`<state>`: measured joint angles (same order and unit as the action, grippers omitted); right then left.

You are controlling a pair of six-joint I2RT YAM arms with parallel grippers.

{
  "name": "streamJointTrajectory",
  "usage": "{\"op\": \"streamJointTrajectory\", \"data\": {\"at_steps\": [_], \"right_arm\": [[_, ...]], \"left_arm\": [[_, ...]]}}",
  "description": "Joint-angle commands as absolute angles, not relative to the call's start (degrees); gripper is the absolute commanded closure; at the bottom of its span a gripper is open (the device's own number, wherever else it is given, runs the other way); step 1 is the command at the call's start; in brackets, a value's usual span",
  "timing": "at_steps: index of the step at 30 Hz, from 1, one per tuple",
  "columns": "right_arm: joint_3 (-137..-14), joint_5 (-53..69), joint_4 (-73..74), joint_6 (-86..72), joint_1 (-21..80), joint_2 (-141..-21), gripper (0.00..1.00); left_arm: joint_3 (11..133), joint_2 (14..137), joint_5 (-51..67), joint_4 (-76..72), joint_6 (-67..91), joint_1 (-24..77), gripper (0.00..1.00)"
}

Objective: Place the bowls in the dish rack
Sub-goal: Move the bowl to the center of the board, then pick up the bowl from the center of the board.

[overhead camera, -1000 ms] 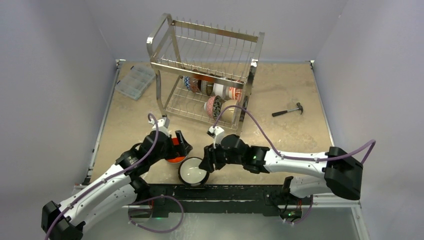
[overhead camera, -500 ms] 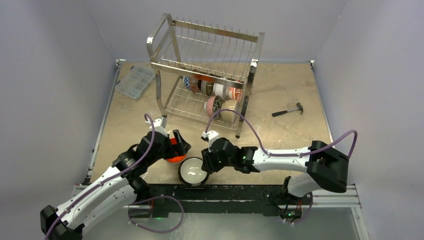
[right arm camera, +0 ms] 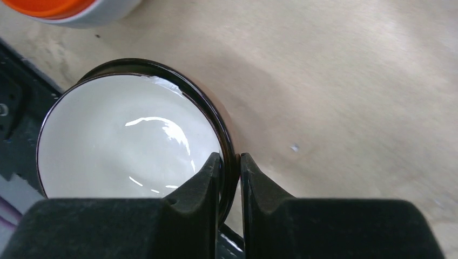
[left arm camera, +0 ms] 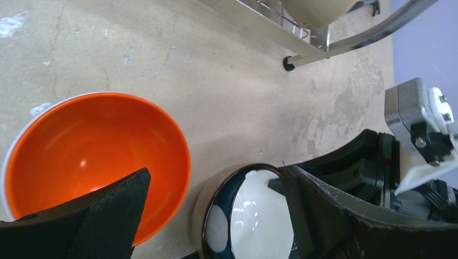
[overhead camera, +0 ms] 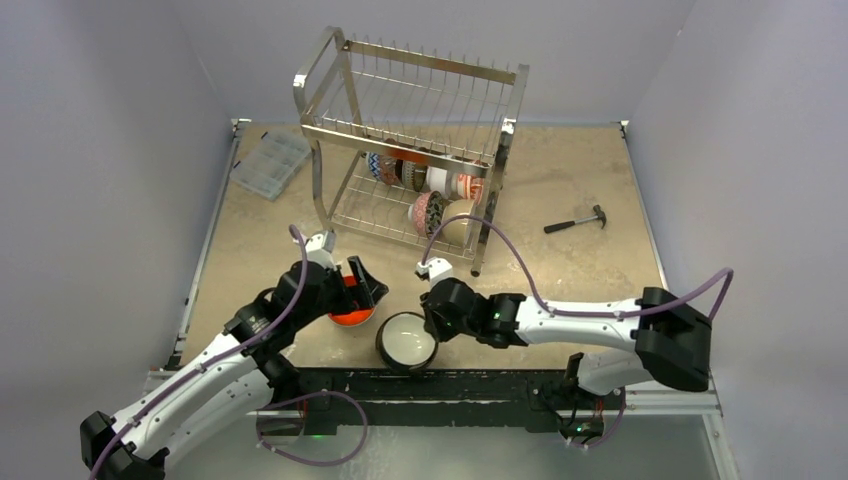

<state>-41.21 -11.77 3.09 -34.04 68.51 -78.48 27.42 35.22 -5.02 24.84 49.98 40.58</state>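
Bowls (overhead camera: 425,180) already fill part of the dish rack's (overhead camera: 400,137) lower tier: a row on edge along its back, and two more in front toward its right end. The rack stands at the middle of the table (overhead camera: 560,270), toward the far edge.

Two bowls sit loose near the near edge, just beside each other. The orange bowl (left arm camera: 97,145), upright and white outside, is the left one. The left gripper (left arm camera: 213,179) hangs over it with its jaws spread wide and nothing between them; one finger (left arm camera: 108,208) reaches over the orange interior, and the other lies out over bare table, short of the neighbouring bowl.

That neighbour is a dark-rimmed bowl with a glossy white inside (right arm camera: 124,140). The right gripper (right arm camera: 229,172) is clamped on its rim, one finger inside the wall and one outside, with the rim pinched between them. From above, this bowl looks slightly tipped; whether it is clear of the table cannot be told.

A hammer (overhead camera: 577,221) lies toward the right edge, well apart from the rack. A clear plastic compartment box (overhead camera: 270,162) rests near the far left corner.
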Motion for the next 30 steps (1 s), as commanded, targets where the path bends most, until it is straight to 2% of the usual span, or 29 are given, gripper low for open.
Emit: {"op": "streamJointTrajectory", "data": {"at_steps": [1, 7, 11, 14, 15, 17, 20, 22, 30], "right_arm": [[-40.4, -19.8, 8.9, -33.8, 65.8, -72.9, 0.84], [-36.5, -14.1, 7.6, -32.5, 60.0, -66.8, 0.79], [-35.4, -10.3, 6.0, -32.1, 58.0, -64.9, 0.68], [-35.2, -8.4, 4.9, -32.2, 57.7, -64.1, 0.47], [-35.0, -8.2, 4.5, -32.3, 57.6, -63.8, 0.45], [-34.8, -7.3, 4.1, -32.4, 57.1, -63.1, 0.32], [-34.0, -5.1, 2.7, -32.2, 55.8, -61.2, 0.2], [-33.0, -3.2, 1.5, -32.4, 54.9, -59.5, 0.15], [-26.8, 10.5, -7.5, -36.1, 49.7, -53.4, 0.14]], "left_arm": [[27.2, 35.5, -0.4, 17.9, 50.2, 40.5, 0.09], [26.4, 38.9, 5.5, 11.8, 50.4, 40.8, 0.13], [27.0, 41.9, 7.2, 9.8, 50.4, 41.4, 0.16], [27.7, 44.6, 7.5, 8.9, 50.3, 42.9, 0.22], [28.0, 45.4, 7.3, 9.0, 50.3, 43.4, 0.24], [28.8, 47.3, 6.6, 10.5, 50.3, 44.1, 0.26], [30.0, 49.9, 6.1, 12.0, 50.3, 45.1, 0.29], [30.2, 51.1, 5.4, 12.3, 50.4, 46.0, 0.31], [32.7, 56.1, 1.8, 12.7, 50.4, 51.4, 0.41]]}}
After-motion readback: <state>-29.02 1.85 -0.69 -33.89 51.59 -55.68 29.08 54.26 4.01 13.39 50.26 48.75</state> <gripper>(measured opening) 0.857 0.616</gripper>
